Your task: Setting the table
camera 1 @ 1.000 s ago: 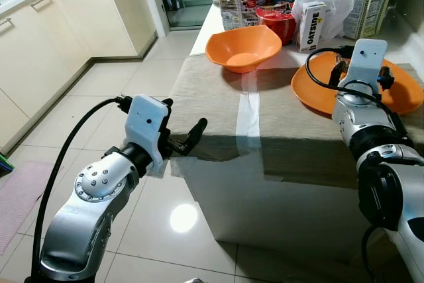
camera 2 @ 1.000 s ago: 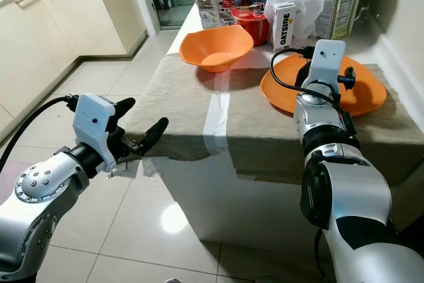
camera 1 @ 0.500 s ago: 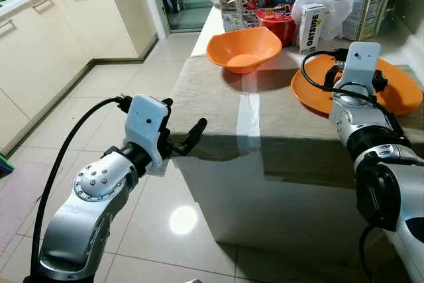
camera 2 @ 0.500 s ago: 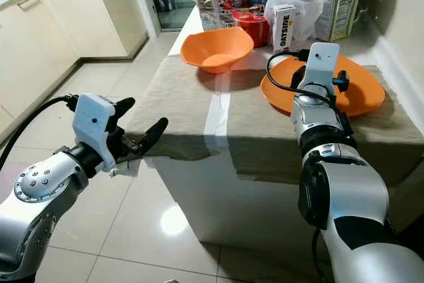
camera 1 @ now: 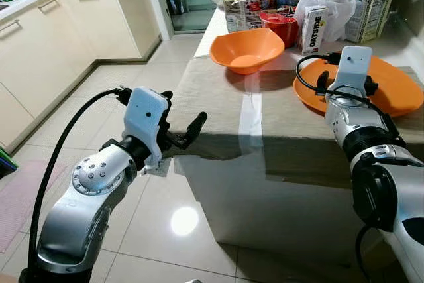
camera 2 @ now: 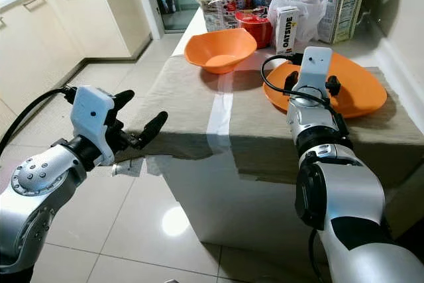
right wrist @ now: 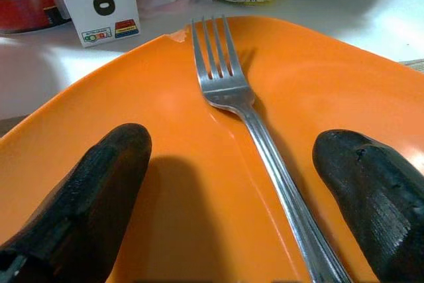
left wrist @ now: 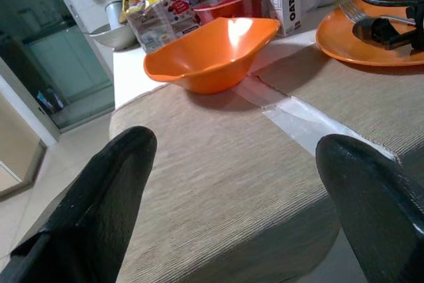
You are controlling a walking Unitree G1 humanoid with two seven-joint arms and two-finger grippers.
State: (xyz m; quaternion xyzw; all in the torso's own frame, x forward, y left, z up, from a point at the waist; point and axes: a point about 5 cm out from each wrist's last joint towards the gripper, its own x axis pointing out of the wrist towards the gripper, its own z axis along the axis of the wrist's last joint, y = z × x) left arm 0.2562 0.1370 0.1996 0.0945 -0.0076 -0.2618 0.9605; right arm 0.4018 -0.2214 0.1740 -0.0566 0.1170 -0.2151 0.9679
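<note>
Since a second ago, my right gripper [right wrist: 232,190] has slid left over the orange plate [camera 1: 397,87]. On the left, my left gripper [camera 1: 180,127] hangs wide open beside the table's cloth [camera 1: 218,107]. Right fingers [right wrist: 93,197] spread wide around the fork [right wrist: 248,117], maybe not touching it.

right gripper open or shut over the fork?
Open. The right gripper has its fingers spread either side of the fork on the orange plate.
</note>
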